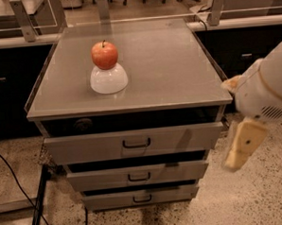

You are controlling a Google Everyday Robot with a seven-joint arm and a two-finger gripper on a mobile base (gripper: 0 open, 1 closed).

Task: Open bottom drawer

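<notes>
The bottom drawer (141, 198) is the narrowest grey front at the foot of the metal cabinet, with a small dark loop handle at its centre. It sits nearly flush under the middle drawer (137, 176) and the top drawer (135, 143). My gripper (239, 153) hangs from the white arm at the right of the cabinet. It is level with the top and middle drawers, apart from the cabinet, above and to the right of the bottom drawer's handle.
A red apple (104, 55) sits on an upturned white bowl (109, 79) on the cabinet top (167, 70). Dark cabinets and a counter stand behind. A black cable (22, 191) runs over the speckled floor at the left.
</notes>
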